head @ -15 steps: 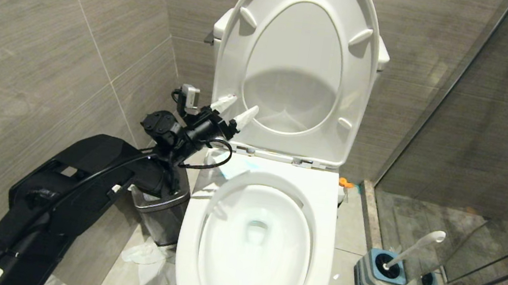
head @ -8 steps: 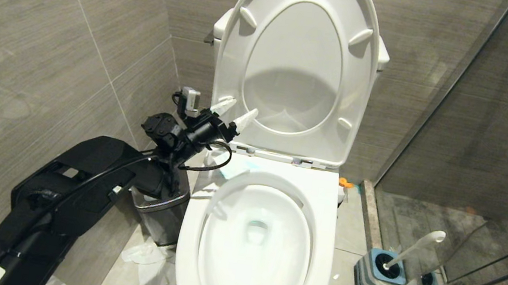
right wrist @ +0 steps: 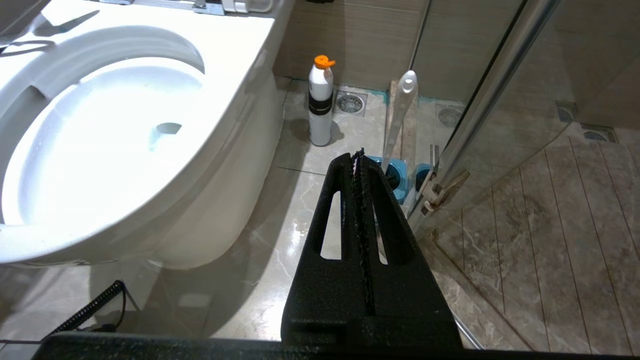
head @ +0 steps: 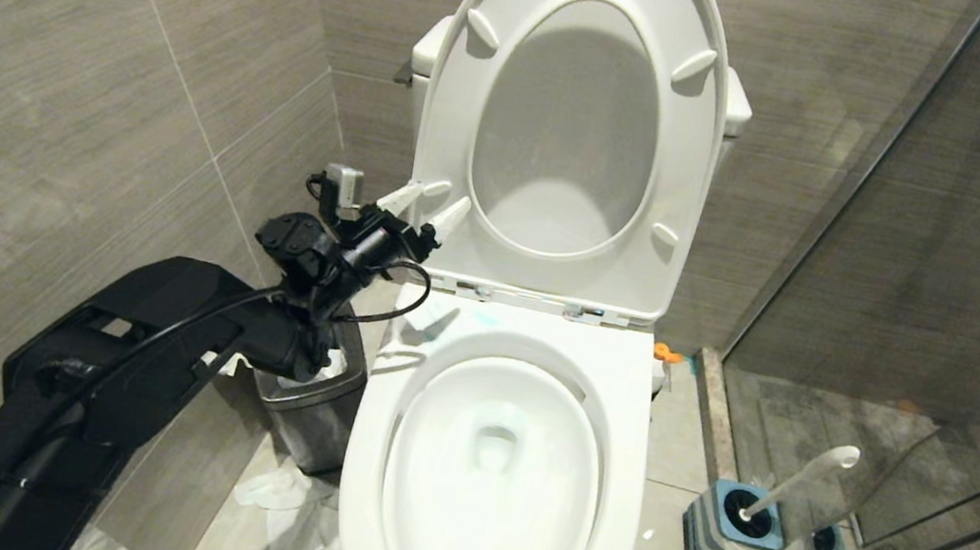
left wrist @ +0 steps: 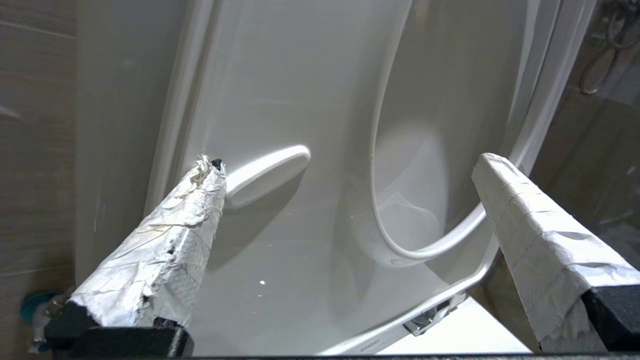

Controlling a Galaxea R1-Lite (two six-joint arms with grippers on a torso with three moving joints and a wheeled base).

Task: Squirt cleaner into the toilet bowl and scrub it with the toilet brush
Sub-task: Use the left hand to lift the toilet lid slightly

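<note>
The toilet bowl (head: 631,400) stands open in the middle, its white seat (head: 442,124) and lid raised against the tank. My left gripper (head: 431,206) hovers open and empty by the lower left edge of the raised seat (left wrist: 280,100), its paper-wrapped fingertips (left wrist: 210,175) just short of it. The cleaner (right wrist: 320,107), a white bottle with an orange cap (head: 663,350), stands on the floor right of the toilet. The toilet brush (head: 796,486) sits in its blue holder (head: 728,529). My right gripper (right wrist: 357,156) is shut and empty, low beside the bowl (right wrist: 235,45).
A steel bin (head: 317,414) stands left of the toilet under my left arm, with crumpled paper (head: 286,496) on the floor before it. A glass shower door (head: 924,326) and its frame close off the right side. Tiled walls stand left and behind.
My left gripper has drawn back to the left, away from the raised seat, still open. The seat and lid have tipped further back toward the tank. The right arm has not moved.
</note>
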